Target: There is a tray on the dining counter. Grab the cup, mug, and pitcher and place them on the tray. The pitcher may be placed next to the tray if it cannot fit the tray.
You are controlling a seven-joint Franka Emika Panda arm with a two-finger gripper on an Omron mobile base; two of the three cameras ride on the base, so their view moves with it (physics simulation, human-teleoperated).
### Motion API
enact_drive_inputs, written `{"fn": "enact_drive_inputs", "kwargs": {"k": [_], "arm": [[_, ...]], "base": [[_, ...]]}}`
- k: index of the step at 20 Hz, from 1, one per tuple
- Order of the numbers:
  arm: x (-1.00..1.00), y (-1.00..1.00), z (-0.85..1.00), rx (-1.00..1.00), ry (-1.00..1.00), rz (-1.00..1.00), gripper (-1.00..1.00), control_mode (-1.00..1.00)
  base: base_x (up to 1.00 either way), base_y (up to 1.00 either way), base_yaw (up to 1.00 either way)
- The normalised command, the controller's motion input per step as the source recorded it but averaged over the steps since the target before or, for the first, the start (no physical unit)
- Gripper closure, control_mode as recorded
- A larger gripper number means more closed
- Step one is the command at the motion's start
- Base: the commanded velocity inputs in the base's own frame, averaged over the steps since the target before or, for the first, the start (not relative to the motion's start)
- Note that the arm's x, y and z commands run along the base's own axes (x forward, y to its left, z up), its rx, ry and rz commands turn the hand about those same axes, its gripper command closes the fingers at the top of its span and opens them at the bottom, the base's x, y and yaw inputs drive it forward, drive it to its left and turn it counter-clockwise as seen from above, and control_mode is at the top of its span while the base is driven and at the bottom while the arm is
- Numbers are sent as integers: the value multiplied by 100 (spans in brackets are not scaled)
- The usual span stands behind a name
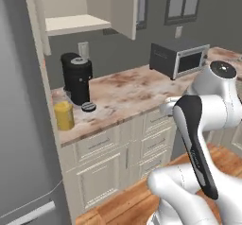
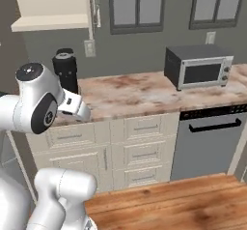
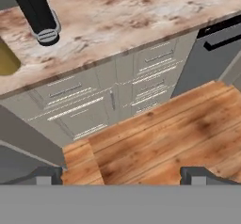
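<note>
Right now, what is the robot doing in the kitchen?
It isn't holding anything. Its hand is open, hanging over the wooden floor in front of the white cabinets. On the counter sit a yellow pitcher, a black coffee machine and a microwave. The pitcher stands left of the coffee machine, near the counter's end, untouched.

coffee machine (image 1: pixel 77 77) crowding pitcher (image 1: pixel 64 115), counter (image 1: pixel 127 94) beyond open
</note>
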Motion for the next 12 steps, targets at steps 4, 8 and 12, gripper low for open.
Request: {"fn": "enact_drive_inputs", "kwargs": {"k": [4, 8, 12], "arm": [[0, 0, 0, 0, 0, 0, -100, 100], [0, 0, 0, 0, 0, 0, -100, 100], [0, 0, 0, 0, 0, 0, -100, 100]], "base": [[0, 100, 18], [31, 30, 33], [50, -14, 48]]}}
